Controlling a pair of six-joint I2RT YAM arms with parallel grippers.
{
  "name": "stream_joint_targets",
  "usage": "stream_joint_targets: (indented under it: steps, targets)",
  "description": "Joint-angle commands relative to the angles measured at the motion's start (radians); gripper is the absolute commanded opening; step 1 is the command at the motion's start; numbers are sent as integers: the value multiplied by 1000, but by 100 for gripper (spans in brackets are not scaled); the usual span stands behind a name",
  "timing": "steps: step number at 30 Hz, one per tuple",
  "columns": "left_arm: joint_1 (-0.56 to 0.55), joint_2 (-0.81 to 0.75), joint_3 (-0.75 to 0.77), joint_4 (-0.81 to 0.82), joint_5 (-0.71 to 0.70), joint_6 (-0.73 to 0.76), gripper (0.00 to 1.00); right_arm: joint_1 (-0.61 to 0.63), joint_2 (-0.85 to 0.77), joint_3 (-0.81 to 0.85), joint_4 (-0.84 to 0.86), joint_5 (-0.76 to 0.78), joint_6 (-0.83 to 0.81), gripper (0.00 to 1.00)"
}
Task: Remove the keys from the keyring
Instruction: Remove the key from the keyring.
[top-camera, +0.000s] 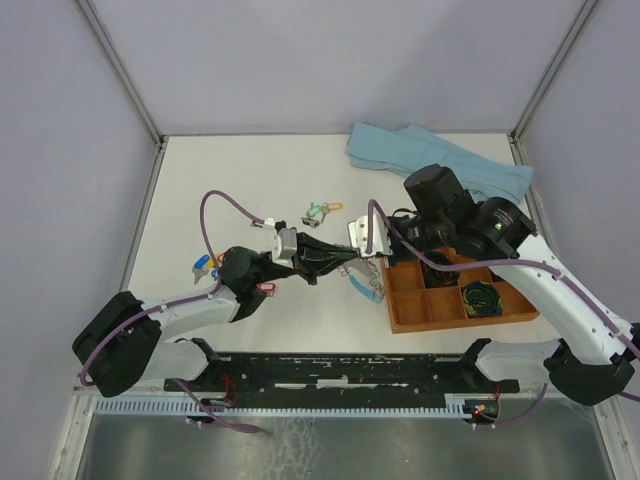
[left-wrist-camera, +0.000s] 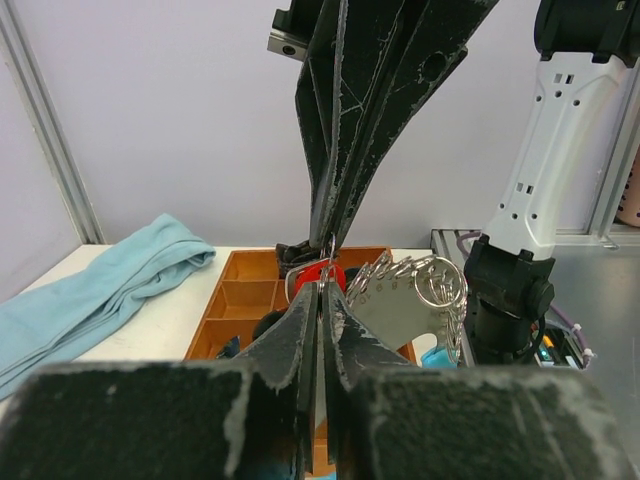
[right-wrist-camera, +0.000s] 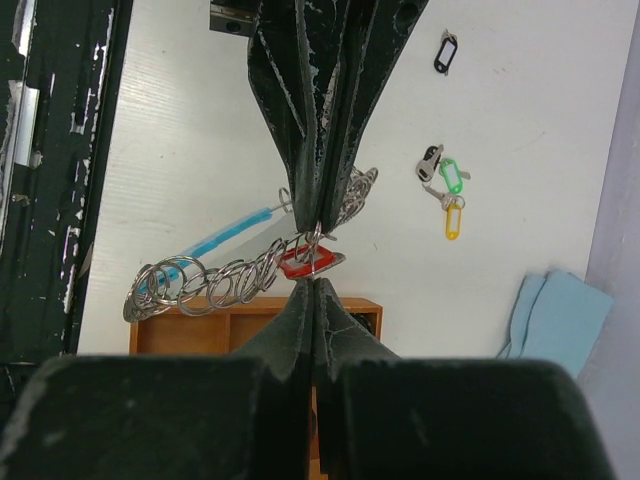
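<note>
Keyring (right-wrist-camera: 228, 238) is held up off the table, just beside the tray (top-camera: 392, 300) wall on the side toward the L arm, so the loop hangs free and nothing drags.

L gripper (left-wrist-camera: 320, 294) is pressed together on the loop's jagged metal part. The blue arc and small rings drop away to either side of its tips, so it is prob. used as the anchor.

R gripper (right-wrist-camera: 312, 285) is squeezed fully together too, set tip-to-tip against the L one. Red key (right-wrist-camera: 303, 259) sits btwn the two sets of tips and is judged to be nipped by the R, though exact contact is hidden by the fingers.

The opposed hold is prob. chosen so the key can be worked round its split ring against a fixed loop. Step in hand, as judged: red key being freed, not yet off.

Loose keys (right-wrist-camera: 450, 190) w/ green & yellow tags lie on the table well apart from the tray, beyond the grippers. They are taken as already off and parked out of the work zone. Black tag (right-wrist-camera: 445, 50) lies farther from the tray again.

Cloth (top-camera: 440, 160) is bunched past the tray's far edge, not in use. A dark coiled bundle (top-camera: 482, 298) is kept in one tray compartment.
</note>
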Motion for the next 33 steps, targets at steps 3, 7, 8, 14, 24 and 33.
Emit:
stream_joint_targets:
  steps: [3,7,8,14,24,33]
  targets:
    - [2,6,16,21,14,-16,10,1,9,51,33,-58,28,1]
    - [2,6,20,0,20,-10,11,0,12,48,35,-69,34,1]
    - [1,6,19,-6,20,-9,11,0,15,47,35,-73,35,1]
    - [2,11,27,-30,33,-5,13,-2,15,39,42,-74,43,1]
    - [1,7,38,-58,40,-6,20,-3,19,22,57,-72,56,1]
    - [-7,16,53,-73,49,-5,24,-3,19,17,64,-68,66,1]
